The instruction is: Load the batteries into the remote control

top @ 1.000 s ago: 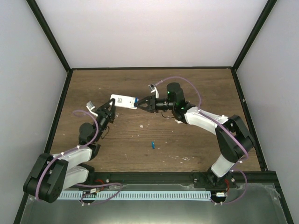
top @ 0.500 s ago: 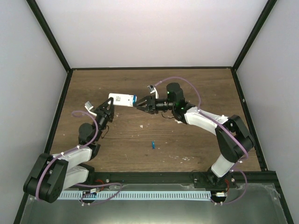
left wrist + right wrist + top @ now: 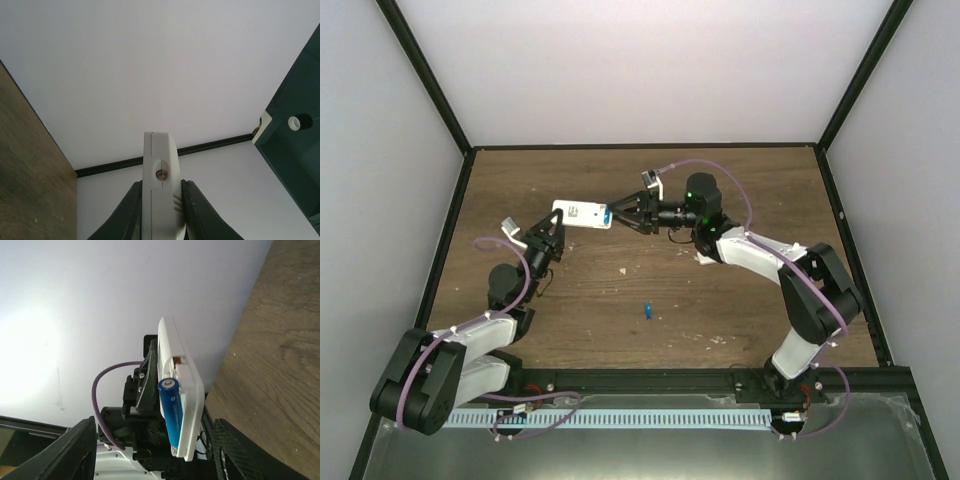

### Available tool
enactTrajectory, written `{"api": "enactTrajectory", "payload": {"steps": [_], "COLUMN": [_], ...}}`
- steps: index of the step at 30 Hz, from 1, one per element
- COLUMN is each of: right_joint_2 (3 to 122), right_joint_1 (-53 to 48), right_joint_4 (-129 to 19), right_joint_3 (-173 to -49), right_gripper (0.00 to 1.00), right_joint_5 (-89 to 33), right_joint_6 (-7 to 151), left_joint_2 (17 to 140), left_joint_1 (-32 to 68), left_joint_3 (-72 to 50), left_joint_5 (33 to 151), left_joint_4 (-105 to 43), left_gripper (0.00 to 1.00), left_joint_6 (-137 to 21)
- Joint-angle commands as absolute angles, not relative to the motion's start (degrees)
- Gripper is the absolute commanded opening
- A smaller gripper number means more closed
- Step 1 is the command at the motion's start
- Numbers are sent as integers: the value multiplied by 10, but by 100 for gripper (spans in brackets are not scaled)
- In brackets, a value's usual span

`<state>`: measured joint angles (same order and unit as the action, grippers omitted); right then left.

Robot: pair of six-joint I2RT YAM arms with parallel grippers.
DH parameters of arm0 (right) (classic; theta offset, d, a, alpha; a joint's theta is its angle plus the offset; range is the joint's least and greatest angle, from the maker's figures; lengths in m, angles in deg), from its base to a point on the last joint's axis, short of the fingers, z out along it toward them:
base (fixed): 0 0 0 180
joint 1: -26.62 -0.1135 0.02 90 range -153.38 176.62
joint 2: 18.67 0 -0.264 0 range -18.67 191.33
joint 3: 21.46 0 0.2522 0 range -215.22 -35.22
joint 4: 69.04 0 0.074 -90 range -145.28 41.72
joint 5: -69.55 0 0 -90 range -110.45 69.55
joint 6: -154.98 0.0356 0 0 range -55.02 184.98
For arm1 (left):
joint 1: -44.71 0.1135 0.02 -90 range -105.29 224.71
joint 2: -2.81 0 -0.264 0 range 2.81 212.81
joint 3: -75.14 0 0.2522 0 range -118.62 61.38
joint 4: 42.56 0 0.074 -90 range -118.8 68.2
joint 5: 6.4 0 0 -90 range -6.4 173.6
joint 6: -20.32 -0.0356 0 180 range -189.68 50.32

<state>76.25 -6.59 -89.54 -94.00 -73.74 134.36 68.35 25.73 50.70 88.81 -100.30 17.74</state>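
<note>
The right gripper (image 3: 620,213) has just spread its fingers, leaving a small bright-blue cylindrical battery (image 3: 171,410) lodged in the end of the slim white plastic remote control (image 3: 582,215). One cell looks loaded, perhaps not fully seated. The left gripper (image 3: 554,236) stays clamped on the remote's other end, held above the brown wooden table (image 3: 740,190). Count: one remote and two batteries. The second battery (image 3: 647,311) lies on the table well apart from the remote, toward the arm bases.

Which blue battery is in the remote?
The raised battery, lodged in the white remote; the other battery lies alone on the table.

Right gripper (image 3: 617,214) blocks the remote control (image 3: 582,214) end-on.
</note>
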Motion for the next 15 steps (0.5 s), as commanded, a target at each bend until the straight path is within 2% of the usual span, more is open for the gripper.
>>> {"api": "enactTrajectory", "payload": {"steps": [1, 15], "right_joint_2": [783, 810], "right_joint_1": [-61, -61], "right_joint_4": [-964, -932], "right_joint_3": [-947, -983], "right_gripper": [56, 53], "right_joint_5": [-750, -755], "right_joint_6": [1408, 1410], "left_joint_2": [678, 680], "left_joint_1": [260, 260], "left_joint_3": [505, 505], "left_joint_5": [889, 892], "left_joint_4": [-1037, -1037], "left_gripper": [0, 0], "left_joint_6": [174, 169]}}
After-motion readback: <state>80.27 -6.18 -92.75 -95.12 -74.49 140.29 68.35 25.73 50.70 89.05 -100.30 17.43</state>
